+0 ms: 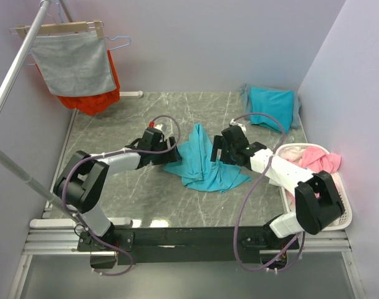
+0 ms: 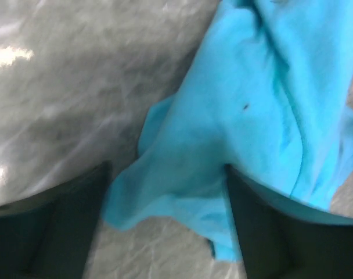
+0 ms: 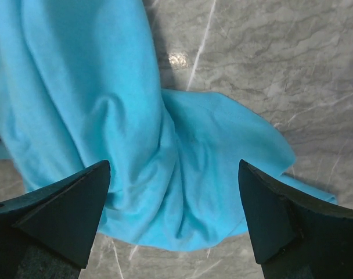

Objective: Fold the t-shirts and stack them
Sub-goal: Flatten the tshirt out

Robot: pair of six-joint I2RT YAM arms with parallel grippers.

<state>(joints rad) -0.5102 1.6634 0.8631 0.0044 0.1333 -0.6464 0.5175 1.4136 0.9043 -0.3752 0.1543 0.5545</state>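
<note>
Top external view. Student: What was the largest element?

Tutor: The grey marbled table (image 1: 133, 199), which carried everything. Near its middle lay a crumpled t-shirt (image 1: 205, 165), turquoise, unfolded and bunched into a ridge running away from the arms.

Student: And the next items in size?

Tutor: A white basket (image 1: 344, 208) stood at the table's right edge, holding pink clothing (image 1: 317, 159). A grey cloth (image 1: 74, 62) hung from a hanger at far left, with an orange-red garment (image 1: 93, 99) behind it. A folded t-shirt (image 1: 272, 106), also turquoise, rested in the far right corner, well apart from the crumpled one.

Student: Where were the tools?

Tutor: The left tool (image 1: 171, 148) was at the crumpled t-shirt's left edge and the right tool (image 1: 218, 149) at its right edge, with the shirt between them. In the left wrist view, its fingers (image 2: 54, 226) were spread wide, and a loose lobe of the shirt's edge lay on the table between them, ungripped. In the right wrist view, that tool's fingers (image 3: 54, 221) were likewise spread wide, with a gathered fold of fabric lying between them; neither finger pressed on it.
</note>
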